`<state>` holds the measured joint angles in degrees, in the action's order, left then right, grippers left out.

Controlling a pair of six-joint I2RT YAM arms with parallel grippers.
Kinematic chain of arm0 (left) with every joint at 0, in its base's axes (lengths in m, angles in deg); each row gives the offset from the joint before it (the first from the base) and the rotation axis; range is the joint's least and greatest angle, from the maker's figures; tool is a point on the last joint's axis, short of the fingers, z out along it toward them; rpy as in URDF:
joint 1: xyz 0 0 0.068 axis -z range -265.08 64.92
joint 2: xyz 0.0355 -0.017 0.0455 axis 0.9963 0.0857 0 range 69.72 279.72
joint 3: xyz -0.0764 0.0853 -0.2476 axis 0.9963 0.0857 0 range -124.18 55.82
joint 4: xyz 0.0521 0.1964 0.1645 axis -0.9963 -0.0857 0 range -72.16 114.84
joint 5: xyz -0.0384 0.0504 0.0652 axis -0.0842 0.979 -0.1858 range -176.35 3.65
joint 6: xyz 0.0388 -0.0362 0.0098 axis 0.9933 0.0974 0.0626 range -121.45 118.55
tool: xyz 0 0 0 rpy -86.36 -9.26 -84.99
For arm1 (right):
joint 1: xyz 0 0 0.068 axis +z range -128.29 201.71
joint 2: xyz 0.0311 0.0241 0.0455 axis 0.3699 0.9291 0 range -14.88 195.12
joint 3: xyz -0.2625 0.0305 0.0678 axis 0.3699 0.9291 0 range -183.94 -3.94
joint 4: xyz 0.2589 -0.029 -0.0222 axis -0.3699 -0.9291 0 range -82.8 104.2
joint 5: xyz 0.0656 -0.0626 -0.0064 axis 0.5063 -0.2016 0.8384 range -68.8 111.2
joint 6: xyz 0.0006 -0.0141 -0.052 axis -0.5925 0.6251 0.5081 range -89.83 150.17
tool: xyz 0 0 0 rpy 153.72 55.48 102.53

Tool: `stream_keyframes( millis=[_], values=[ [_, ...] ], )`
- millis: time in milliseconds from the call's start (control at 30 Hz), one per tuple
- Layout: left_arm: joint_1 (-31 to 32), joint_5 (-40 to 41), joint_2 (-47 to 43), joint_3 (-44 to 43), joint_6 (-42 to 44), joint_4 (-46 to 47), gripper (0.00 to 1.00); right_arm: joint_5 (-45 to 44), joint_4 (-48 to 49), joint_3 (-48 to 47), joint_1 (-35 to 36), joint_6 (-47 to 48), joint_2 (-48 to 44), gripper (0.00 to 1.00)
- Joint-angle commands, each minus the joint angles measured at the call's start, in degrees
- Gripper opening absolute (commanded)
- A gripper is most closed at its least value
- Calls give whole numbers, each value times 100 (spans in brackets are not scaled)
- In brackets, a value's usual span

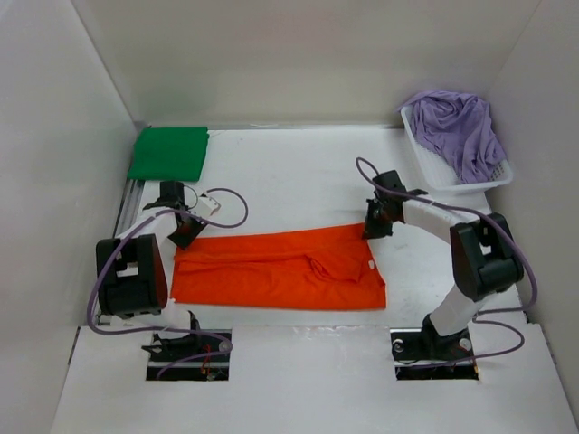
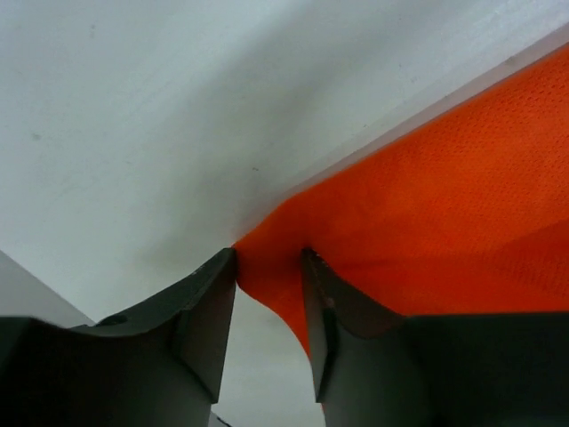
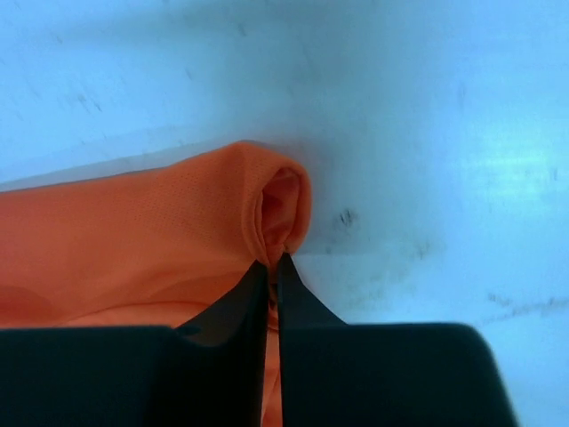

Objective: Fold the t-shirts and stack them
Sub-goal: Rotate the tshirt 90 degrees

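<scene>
Bright orange cloth t-shirt (image 1: 280, 269) flat mid-worktop (image 1: 289, 172). Right pincer (image 3: 274, 260) pinched on far corner; left pincer (image 2: 269, 267) part-closed around opposite corner, grip unconfirmed. Lift both corners level, fold toward near edge.

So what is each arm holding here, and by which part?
Both hold the orange t-shirt. The right gripper pinches its far right corner, fingers shut on the fabric. The left gripper has the far left corner between its fingers.

A lab test cell: plain white walls (image 1: 81, 108) box in a white table (image 1: 298, 172) with two bolted arms
</scene>
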<state>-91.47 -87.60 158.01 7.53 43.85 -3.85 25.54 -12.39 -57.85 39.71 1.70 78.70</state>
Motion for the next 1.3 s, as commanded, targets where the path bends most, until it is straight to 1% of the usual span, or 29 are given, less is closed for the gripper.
stream_keyframes(
  millis=[0, 67, 100, 167, 267, 300, 333, 367, 400, 433, 467, 500, 567, 600, 700, 833, 967, 1067, 1167, 1200, 1233, 1267],
  values=[
    [116, 160, 135, -154, -293, 206, 26, 199, -126, -890, -143, 315, 493, 3],
    [160, 257, 206, -277, -398, 206, 19, 313, -276, -1496, -187, 377, 862, 0],
    [169, 292, 215, -347, -460, 206, 18, 357, -372, -1839, -205, 412, 1055, 0],
    [169, 380, 232, -496, -609, 232, 18, 340, -557, -2541, -222, 465, 1407, 0],
    [90, 468, 250, -733, -882, 258, 20, 287, -768, -3921, -258, 553, 2162, 1],
    [81, 468, 250, -769, -935, 258, 23, 278, -821, -4421, -258, 596, 2460, 5],
    [81, 468, 250, -813, -1005, 250, 27, 278, -874, -4931, -258, 632, 2759, 13],
    [98, 468, 233, -857, -1075, 206, 34, 278, -987, -5406, -258, 658, 3040, 24],
    [107, 468, 189, -875, -1119, 153, 41, 278, -1119, -5837, -240, 693, 3243, 34],
    [107, 468, 145, -884, -1146, 101, 45, 269, -1242, -6181, -231, 711, 3359, 43],
    [116, 451, 31, -892, -1163, 22, 51, 243, -1270, -6341, -223, 720, 3368, 47],
    [116, 442, -100, -892, -1172, -40, 57, 199, -1235, -6334, -222, 711, 3255, 50],
    [107, 425, -355, -849, -1146, -58, 61, 59, -1068, -5984, -231, 667, 2913, 60],
    [90, 416, -435, -831, -1111, -58, 63, -90, -928, -5573, -257, 632, 2607, 64],
    [107, 477, -366, -752, -997, -14, 64, -381, -533, -4264, -380, 387, 1772, 66],
    [230, 539, -6, -594, -1005, 12, 63, -329, -111, -2629, -521, -43, 971, 67],
    [397, 591, 109, -401, -970, 74, 62, -223, 206, -1651, -626, -334, 723, 67],
    [424, 609, 39, -321, -970, 100, 62, 5, 417, -1386, -644, -493, 810, 67],
    [433, 609, -31, -234, -962, 74, 62, 251, 567, -1534, -644, -624, 1126, 67],
    [433, 609, -49, -198, -953, 74, 62, 304, 567, -1683, -627, -642, 1249, 65],
    [433, 609, -84, -163, -953, 65, 62, 365, 541, -1849, -618, -651, 1381, 61],
    [433, 626, -119, -128, -953, 48, 62, 401, 506, -2043, -618, -651, 1513, 54]
  ],
)
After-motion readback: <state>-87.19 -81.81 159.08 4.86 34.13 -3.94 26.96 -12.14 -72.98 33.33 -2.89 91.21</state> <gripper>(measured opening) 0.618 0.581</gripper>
